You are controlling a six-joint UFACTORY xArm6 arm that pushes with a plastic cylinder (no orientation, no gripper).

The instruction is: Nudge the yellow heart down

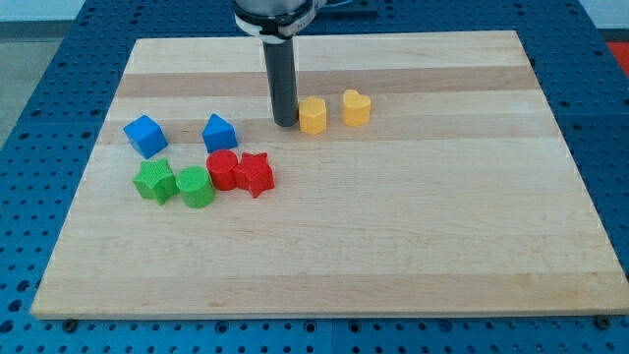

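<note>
Yellow heart (356, 107) is placed in the upper middle of the desk (413, 246). My tip (286, 123) is set beside the yellow hexagon (313, 116), left of the heart; no hand is fitted.

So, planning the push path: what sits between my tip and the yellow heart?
The yellow hexagonal block sits between my tip and the yellow heart, in the camera view.

A pale wooden tabletop (393, 246) with lengthwise grain bands fills most of the frame. Around it, at every edge, lies a blue perforated metal surface (39, 79) dotted with regular holes. Light is even and soft.
</note>
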